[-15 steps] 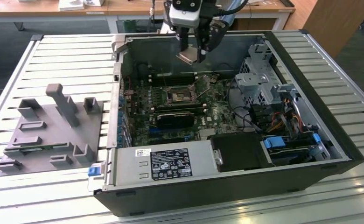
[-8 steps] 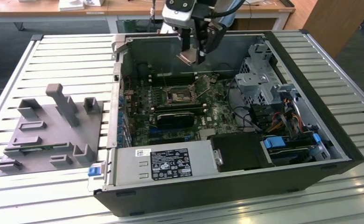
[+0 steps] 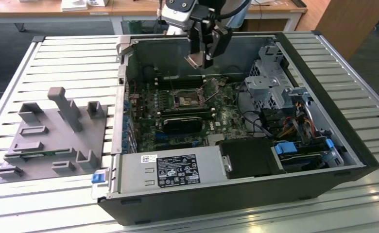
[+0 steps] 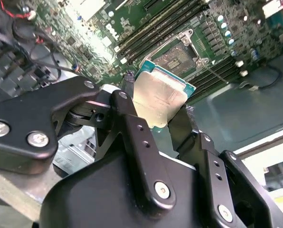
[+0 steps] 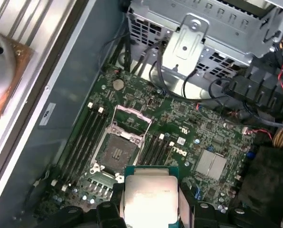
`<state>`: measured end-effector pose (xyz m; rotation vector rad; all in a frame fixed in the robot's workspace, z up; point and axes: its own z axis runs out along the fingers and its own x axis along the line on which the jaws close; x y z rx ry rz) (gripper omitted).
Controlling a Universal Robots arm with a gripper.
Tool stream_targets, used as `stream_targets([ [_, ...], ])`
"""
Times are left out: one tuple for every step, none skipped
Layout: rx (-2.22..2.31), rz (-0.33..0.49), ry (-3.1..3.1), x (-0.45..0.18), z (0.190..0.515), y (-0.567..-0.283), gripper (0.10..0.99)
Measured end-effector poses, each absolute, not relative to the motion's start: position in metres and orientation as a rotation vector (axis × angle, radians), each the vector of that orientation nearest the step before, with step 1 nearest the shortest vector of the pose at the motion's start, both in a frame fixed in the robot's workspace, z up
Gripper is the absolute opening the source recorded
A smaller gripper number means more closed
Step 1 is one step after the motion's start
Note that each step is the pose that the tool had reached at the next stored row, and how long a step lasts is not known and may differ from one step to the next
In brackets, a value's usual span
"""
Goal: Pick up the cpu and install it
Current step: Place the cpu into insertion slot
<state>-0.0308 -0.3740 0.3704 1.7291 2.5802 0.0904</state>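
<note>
Holding the cpu by two opposite edges, your gripper hangs over the open computer case, well above the motherboard. You can check the clamp in both wrist views: the black fingers are closed against the chip's sides, with its silver top plate facing the cameras and a thin green rim showing around the plate. The cpu is off the board and touches nothing but the fingers. Below and just ahead of the fingertips lies the cpu socket, bare, with its metal load frame swung up and open on the side away from the gripper. Rows of memory slots flank the socket on both sides. Farther ahead of the tool, past the socket, stands the perforated metal drive cage, with a bundle of black cables beside it. In the exterior view, your gripper sits high over the case with the socket below it. The grey fixture tray with upright posts rests on the slatted table, well off to the tool's side and outside the case.
</note>
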Motion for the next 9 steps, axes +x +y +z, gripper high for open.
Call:
stream_targets([
  [1.751,0.090,2.565,-0.0308,0.3702,-0.3740,0.541],
  [1.772,0.089,2.549,-0.0308,0.3700,-0.3740,0.541],
  [1.794,0.089,2.534,-0.0308,0.3698,-0.3740,0.541],
  [1.817,0.088,2.517,-0.0308,0.3696,-0.3740,0.541],
  [1.839,0.088,2.500,-0.0308,0.3693,-0.3740,0.541],
  [1.860,0.087,2.484,-0.0308,0.3692,-0.3740,0.541],
  [1.882,0.087,2.467,-0.0308,0.3689,-0.3740,0.541],
  [1.903,0.086,2.450,-0.0308,0.3687,-0.3740,0.541],
  [1.924,0.086,2.433,-0.0308,0.3685,-0.3740,0.541],
])
